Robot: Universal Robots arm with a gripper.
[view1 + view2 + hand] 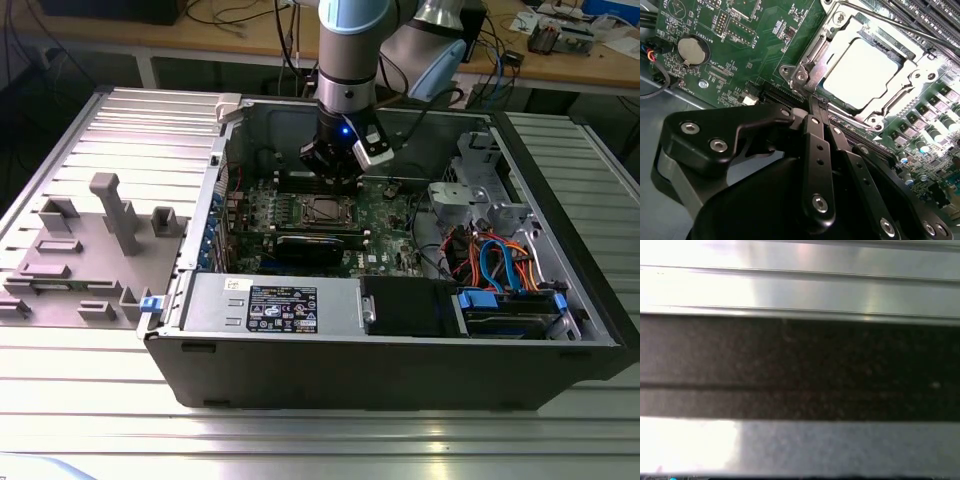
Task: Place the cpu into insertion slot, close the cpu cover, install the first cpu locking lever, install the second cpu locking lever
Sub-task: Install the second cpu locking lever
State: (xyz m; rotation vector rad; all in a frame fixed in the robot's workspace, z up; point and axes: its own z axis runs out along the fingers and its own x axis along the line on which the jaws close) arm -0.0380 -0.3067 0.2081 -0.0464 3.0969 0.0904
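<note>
I have the arm reaching down into the open computer case (400, 350), which lies on its side on the ribbed metal worktop (300, 440). In the exterior view the gripper (335, 172) hangs just above the green motherboard (385, 215), right behind the insertion slot (322, 210).

In the second wrist view the gripper (812, 95) has its 2 black fingers (816, 125) drawn together to a narrow point, with no visible gap at the tips. That point sits at the corner of the cpu cover (812, 55), beside a screw post; I cannot tell whether it touches the metal or grips anything.

The cpu (865, 67) lies flat in the insertion slot, its pale metal top showing through the cover's central cut-out. The cover frame lies down around it. A thin lever rod (890, 20) runs along the far side of the socket. A coin battery (691, 50) sits on the board well apart from the socket.
</note>
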